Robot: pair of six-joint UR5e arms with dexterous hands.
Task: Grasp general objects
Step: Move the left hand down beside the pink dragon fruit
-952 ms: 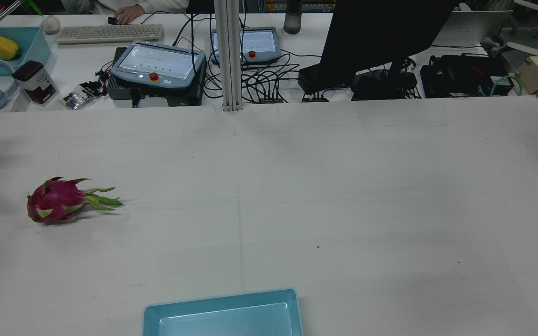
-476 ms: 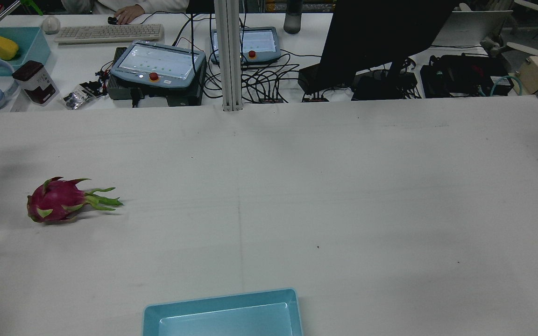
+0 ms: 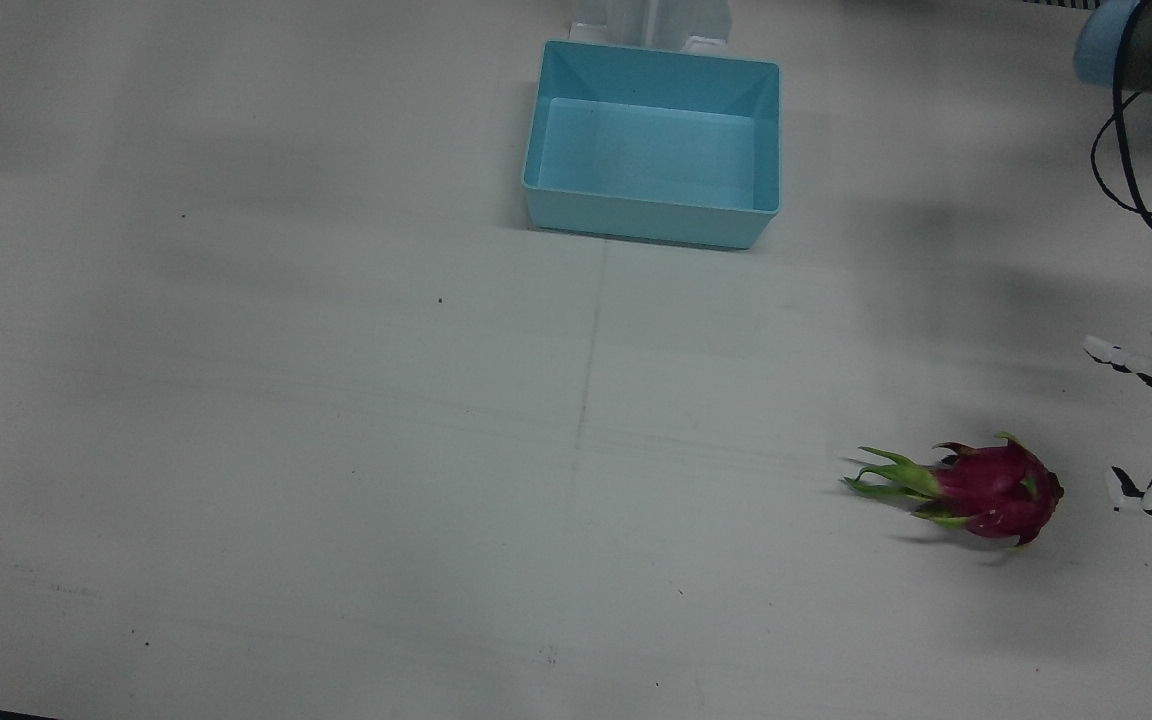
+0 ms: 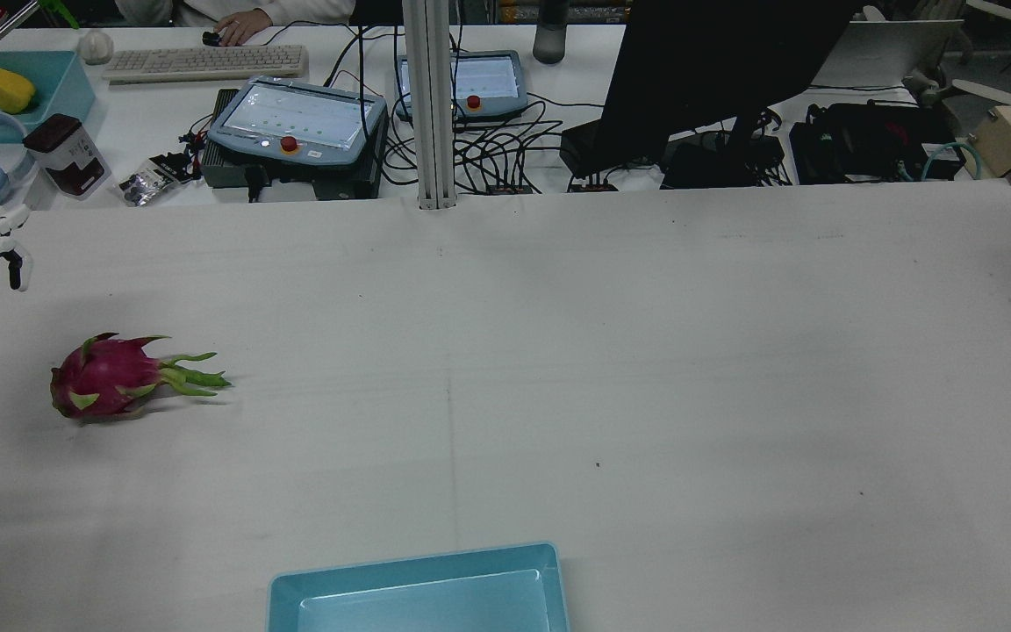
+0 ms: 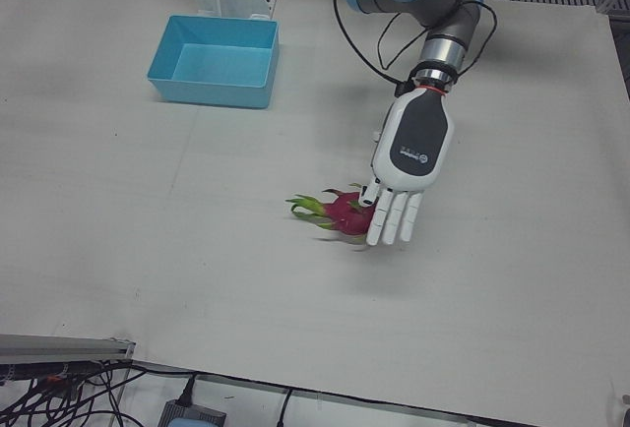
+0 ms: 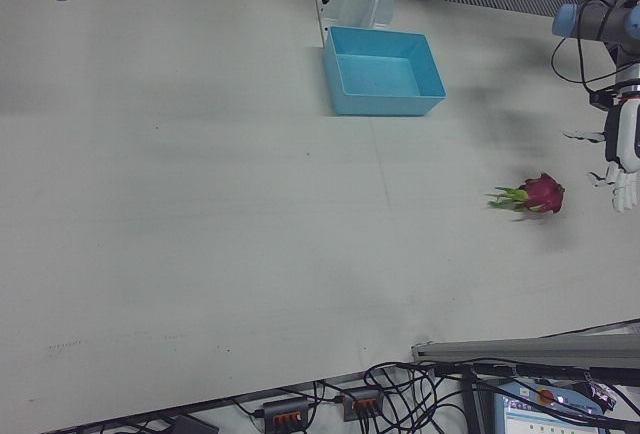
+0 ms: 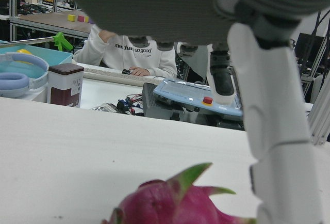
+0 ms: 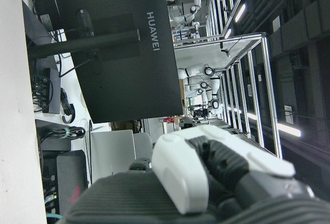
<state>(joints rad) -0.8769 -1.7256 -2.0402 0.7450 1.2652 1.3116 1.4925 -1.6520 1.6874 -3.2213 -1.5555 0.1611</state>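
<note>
While the spiky magenta dragon fruit (image 3: 991, 490) lies untouched, the left hand (image 5: 410, 166) hovers empty, fingers spread

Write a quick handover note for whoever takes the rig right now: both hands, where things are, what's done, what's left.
Left robot hand: open, fingers spread, beside the dragon fruit, not touching it as far as the front view shows.
Right robot hand: only its own camera shows it; state unclear.
Dragon fruit lies on the table, leafy end toward the middle. Blue bin is empty.
Under way: approach. Left: grasp and lift.
</note>
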